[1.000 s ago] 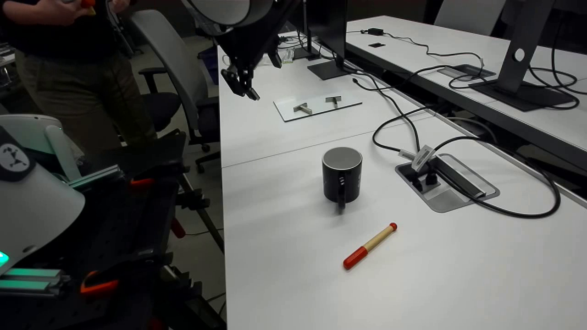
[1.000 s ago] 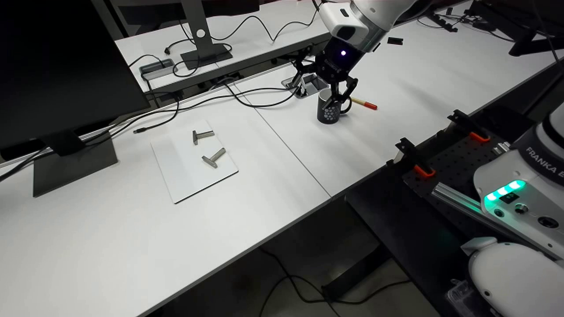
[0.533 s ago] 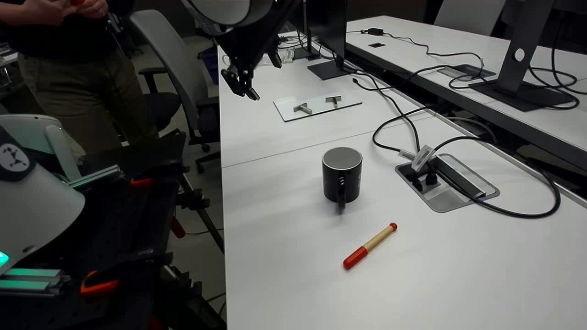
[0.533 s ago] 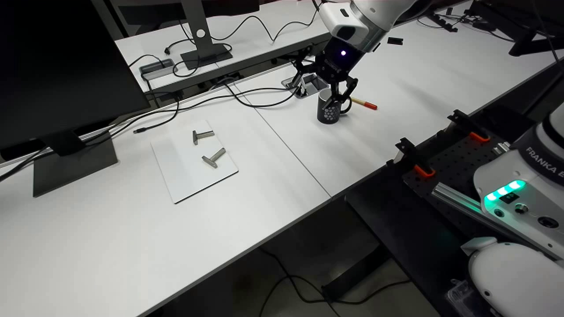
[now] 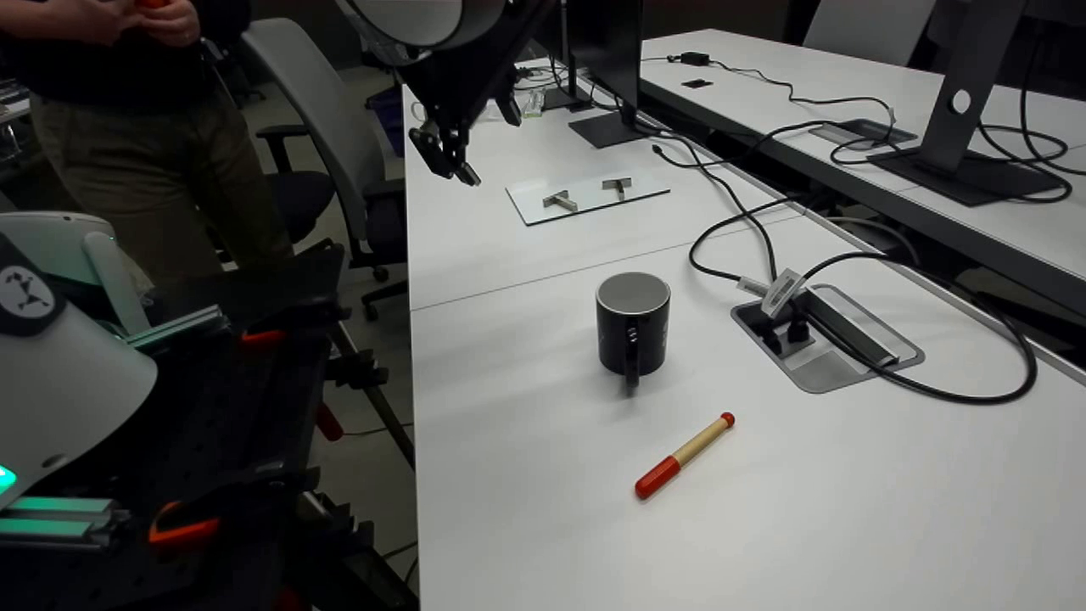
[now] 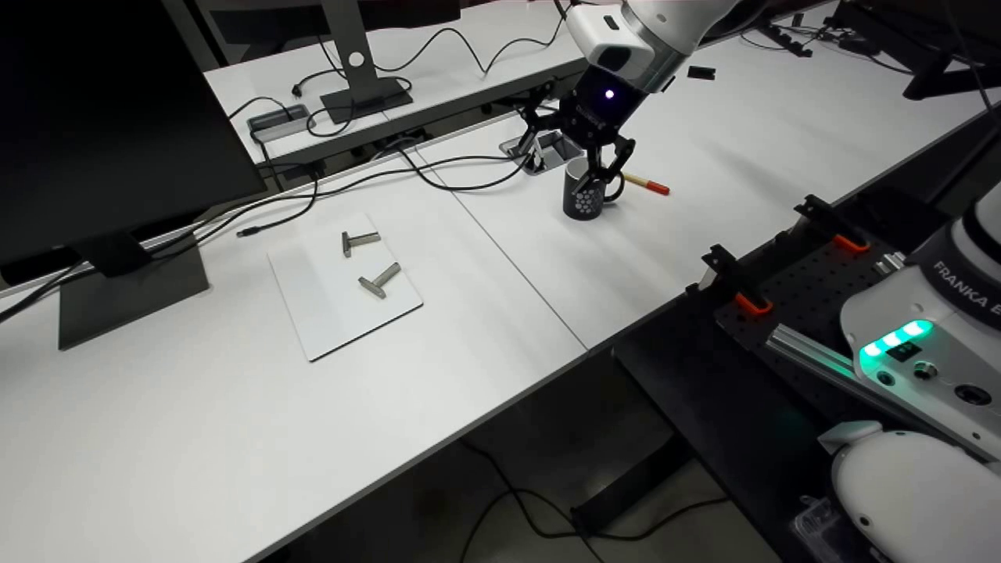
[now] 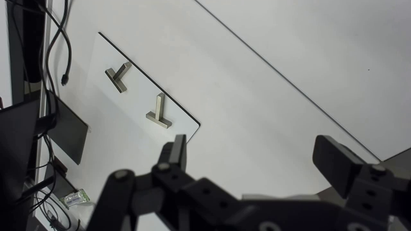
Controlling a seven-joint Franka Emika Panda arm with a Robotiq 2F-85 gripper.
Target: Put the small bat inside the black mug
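Long white tables (image 5: 509, 390) fill this office, with monitors (image 6: 102, 117) and black cables (image 7: 65, 79) on them, and one person (image 5: 161, 178) stands beside a grey chair (image 5: 318, 110). On the nearer table I see the black mug (image 5: 633, 327) standing upright. Near it, on its handle side, lies the small bat (image 5: 689, 451), flat on the table and apart from the mug. High above hangs the gripper (image 7: 250, 152), its two fingers (image 7: 334, 160) spread wide. Under it, a white panel (image 7: 125, 102) carries two T-shaped metal pieces (image 7: 159, 109).
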